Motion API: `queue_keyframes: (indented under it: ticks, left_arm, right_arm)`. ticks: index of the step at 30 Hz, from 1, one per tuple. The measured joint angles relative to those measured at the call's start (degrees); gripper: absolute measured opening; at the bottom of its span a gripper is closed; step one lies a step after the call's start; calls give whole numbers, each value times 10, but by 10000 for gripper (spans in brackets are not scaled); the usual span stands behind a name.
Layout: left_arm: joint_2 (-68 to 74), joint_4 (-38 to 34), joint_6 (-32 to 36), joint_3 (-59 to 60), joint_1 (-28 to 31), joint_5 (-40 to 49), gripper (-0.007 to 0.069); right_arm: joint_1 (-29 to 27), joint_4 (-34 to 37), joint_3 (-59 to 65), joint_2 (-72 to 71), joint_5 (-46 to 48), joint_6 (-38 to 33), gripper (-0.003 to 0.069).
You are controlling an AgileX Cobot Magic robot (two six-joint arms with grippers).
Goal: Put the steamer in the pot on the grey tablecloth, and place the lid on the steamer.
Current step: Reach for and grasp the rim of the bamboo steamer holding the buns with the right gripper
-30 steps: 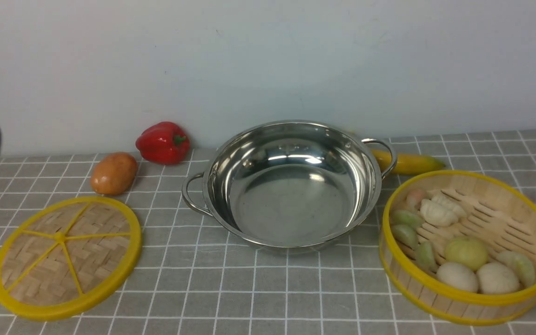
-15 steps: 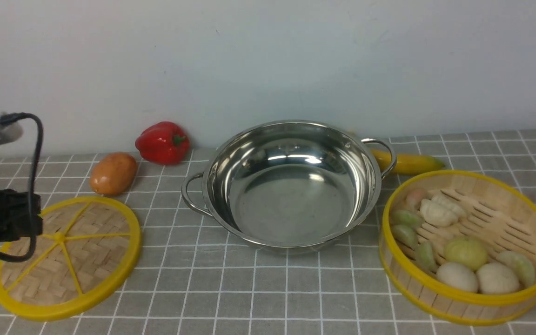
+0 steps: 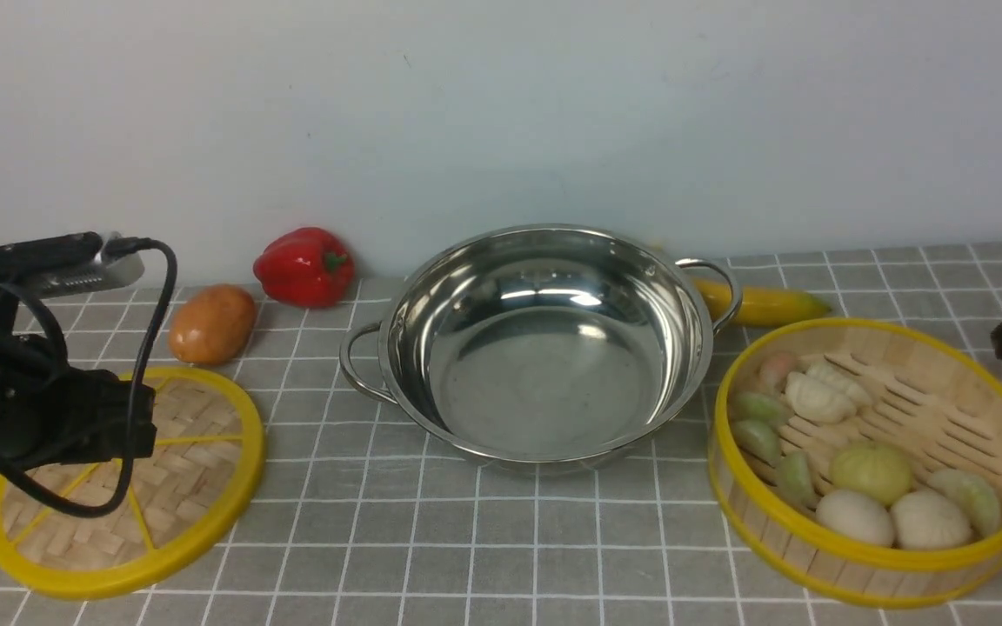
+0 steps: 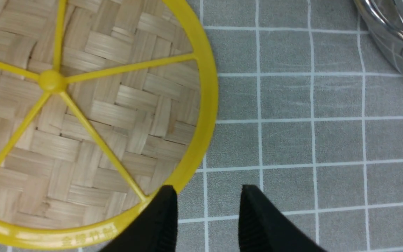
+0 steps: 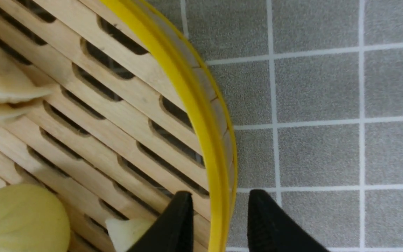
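**A:** Front view: the pot (image 3: 544, 365) sits mid-table on the cloth (image 3: 501, 539). The lid (image 3: 197, 513) lies flat to its left and the steamer (image 3: 858, 556) stands to its right. None of them touch.

**B:** What's round them?

**A:** A potato (image 3: 212, 323) and a pepper (image 3: 303, 265) lie behind the lid, and a banana (image 3: 766, 304) lies behind the pot's right handle. Buns (image 3: 871, 469) lie in the steamer.

**B:** And the claws?

**A:** The left gripper (image 4: 208, 190) hangs at the lid's rim, fingers apart, gripping nothing. The left arm (image 3: 40, 409) hides part of the lid. The right gripper (image 5: 220, 196) has its fingers apart too, one on either side of the steamer's wall, unclamped.
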Motion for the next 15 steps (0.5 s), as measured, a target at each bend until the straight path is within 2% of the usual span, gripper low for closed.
queue_keyframes:
  ticks: [3, 7, 12, 15]
  left_arm:
    - [0, 2, -1, -1, -12, 5, 243]
    - [0, 2, 3, 0, -59, 20, 243]
    - [-2, 7, 26, 0, -103, 33, 243]
    - [-15, 44, 27, 0, -119, 38, 243]
  right_arm:
    - [0, 13, 0, 4, -1, -11, 240]
    - [0, 45, 0, 9, -2, -41, 240]
    - [0, 48, 0, 9, -2, -47, 240]
    - [0, 48, 0, 9, -2, -46, 240]
